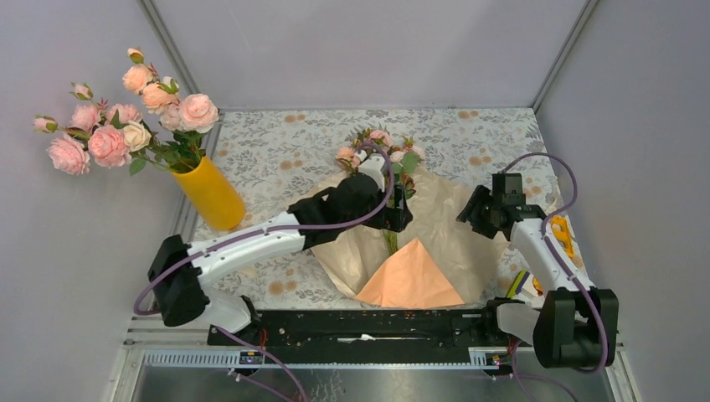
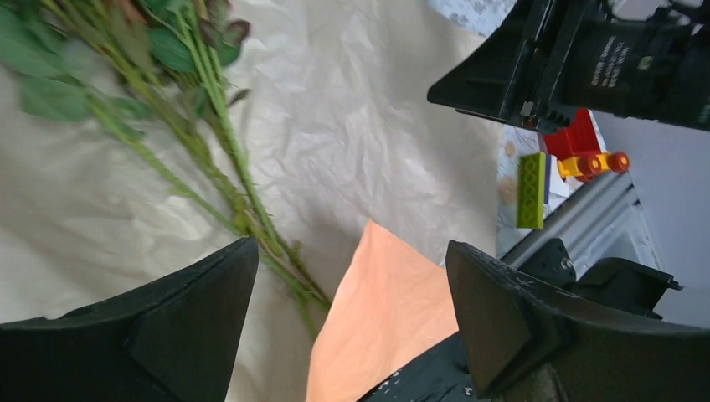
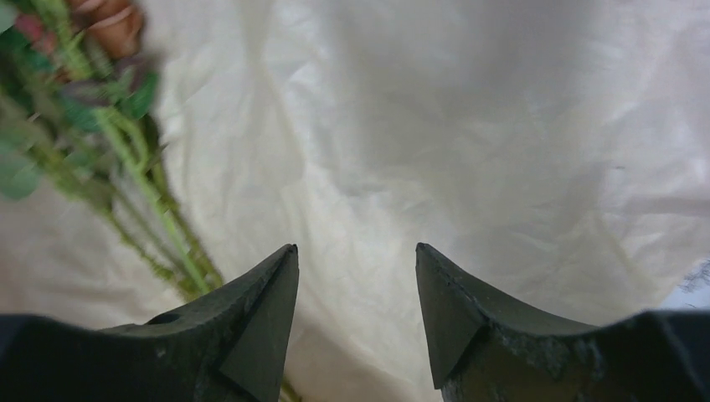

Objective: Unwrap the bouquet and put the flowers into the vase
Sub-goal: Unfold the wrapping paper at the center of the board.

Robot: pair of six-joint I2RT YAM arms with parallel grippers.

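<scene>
The bouquet's crinkled paper (image 1: 448, 230) lies spread flat at mid-table, with one corner (image 1: 410, 276) folded over to show its peach side. On it lie the flowers (image 1: 381, 146), heads toward the far side and thin green stems (image 2: 243, 193) running toward me. My left gripper (image 1: 400, 213) hovers open over the stems' lower part and holds nothing; its wrist view shows the stems just left of the gap (image 2: 352, 251). My right gripper (image 1: 473, 216) is open above bare paper, with the flowers (image 3: 100, 142) to its left. The yellow vase (image 1: 213, 197) stands at far left.
The vase holds a big bunch of pale pink and peach roses (image 1: 126, 126). Toy bricks lie at the table's right edge: a green one (image 2: 530, 190) and a red and yellow one (image 2: 586, 155). A black rail (image 1: 368, 327) runs along the near edge.
</scene>
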